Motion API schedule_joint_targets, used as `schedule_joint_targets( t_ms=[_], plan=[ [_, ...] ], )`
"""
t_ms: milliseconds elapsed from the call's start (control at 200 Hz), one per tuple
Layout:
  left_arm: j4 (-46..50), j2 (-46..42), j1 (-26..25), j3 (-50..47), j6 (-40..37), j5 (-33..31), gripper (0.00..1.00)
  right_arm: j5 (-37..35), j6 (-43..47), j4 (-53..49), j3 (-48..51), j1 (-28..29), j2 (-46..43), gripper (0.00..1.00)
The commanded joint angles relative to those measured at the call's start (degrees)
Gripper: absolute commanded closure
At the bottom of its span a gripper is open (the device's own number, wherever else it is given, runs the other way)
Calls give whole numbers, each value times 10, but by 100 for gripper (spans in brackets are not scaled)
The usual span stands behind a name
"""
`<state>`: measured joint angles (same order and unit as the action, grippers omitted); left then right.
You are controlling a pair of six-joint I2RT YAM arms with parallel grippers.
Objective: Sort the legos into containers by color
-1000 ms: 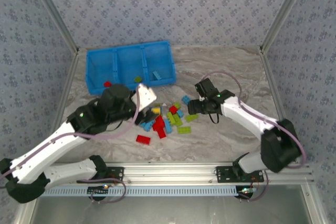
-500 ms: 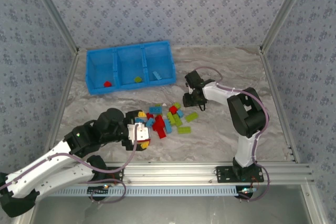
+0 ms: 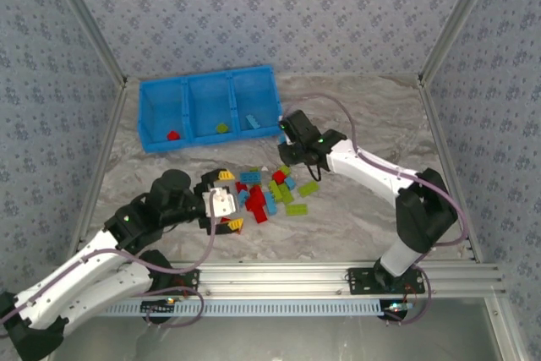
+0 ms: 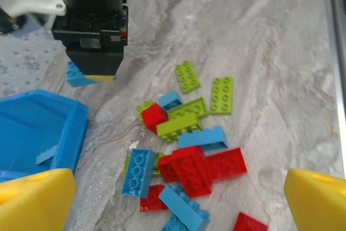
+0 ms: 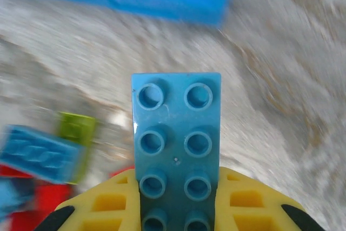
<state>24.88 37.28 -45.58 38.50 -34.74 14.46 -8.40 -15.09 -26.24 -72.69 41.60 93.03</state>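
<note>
The legos (image 3: pixel 269 192) lie in a loose pile of red, light blue and lime bricks mid-table, seen close in the left wrist view (image 4: pixel 189 155). My left gripper (image 3: pixel 231 200) stands open at the pile's left edge, its yellow fingertips (image 4: pixel 32 201) wide apart and nothing between them. My right gripper (image 3: pixel 287 145) hovers beside the bin's right end, shut on a light blue brick (image 5: pixel 175 139) that sticks out from its yellow pads (image 5: pixel 108 204). The containers (image 3: pixel 211 95) are three compartments of one blue bin, holding a red brick (image 3: pixel 173 135), a lime brick (image 3: pixel 222 128) and a blue brick (image 3: pixel 252 121).
The bin's corner (image 4: pixel 40 133) shows at the left of the left wrist view, with the right gripper (image 4: pixel 92 52) and its brick just beyond it. Aluminium frame posts and patterned walls enclose the marble table (image 3: pixel 363 116). A rail runs along the near edge.
My left arm drew back from the bin to the pile's left edge and opened. My right gripper shut on a light blue brick and carried it toward the bin's right end.
</note>
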Motion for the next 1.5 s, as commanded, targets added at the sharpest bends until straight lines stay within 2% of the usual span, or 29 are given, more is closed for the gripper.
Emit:
schedule_joint_targets(
  t_ms=[0, 140, 265, 375, 465, 540, 630, 715, 859, 949, 1074, 1174, 1284, 1389, 1494],
  plan=[
    [-93, -1, 33, -12, 52, 71, 1, -28, 12, 38, -49, 17, 17, 78],
    [-125, -11, 45, -20, 71, 55, 1, -44, 12, 68, -137, 8, 106, 79],
    [-142, -29, 45, -34, 69, 23, 1, -19, 37, 116, -221, -7, 207, 78],
    [-149, -36, 46, -38, 66, 5, 1, -28, 50, 79, -340, -22, 306, 77],
    [-145, -37, 46, -39, 62, -3, 1, -25, 43, 73, -393, -35, 363, 76],
    [-140, -36, 46, -37, 58, -9, 1, -18, 41, 67, -421, -42, 392, 70],
    [-141, -36, 46, -38, 60, -15, 1, -14, 47, 43, -454, -46, 416, 52],
    [-140, -34, 46, -38, 55, -15, 1, -9, 54, 25, -465, -48, 414, 46],
    [-136, -24, 46, -39, 53, -19, 1, 1, 55, 8, -455, -48, 367, 46],
    [-137, -18, 46, -40, 57, -23, 1, 17, 53, 13, -411, -47, 309, 46],
    [-148, -9, 46, -37, 81, -38, 1, 37, 48, 21, -311, -45, 184, 45],
    [-152, 9, 49, -11, 137, -78, 1, 57, 46, 23, -203, -46, 61, 43],
    [-114, 56, 47, 60, 260, -161, 1, 65, 39, -14, -104, -42, -71, 36],
    [-18, 117, 46, 144, 458, -270, 1, 62, 16, -78, -29, -35, -185, 29],
    [92, 190, 45, 208, 603, -313, 1, 59, -10, -139, 55, -14, -271, 26]
  ],
)
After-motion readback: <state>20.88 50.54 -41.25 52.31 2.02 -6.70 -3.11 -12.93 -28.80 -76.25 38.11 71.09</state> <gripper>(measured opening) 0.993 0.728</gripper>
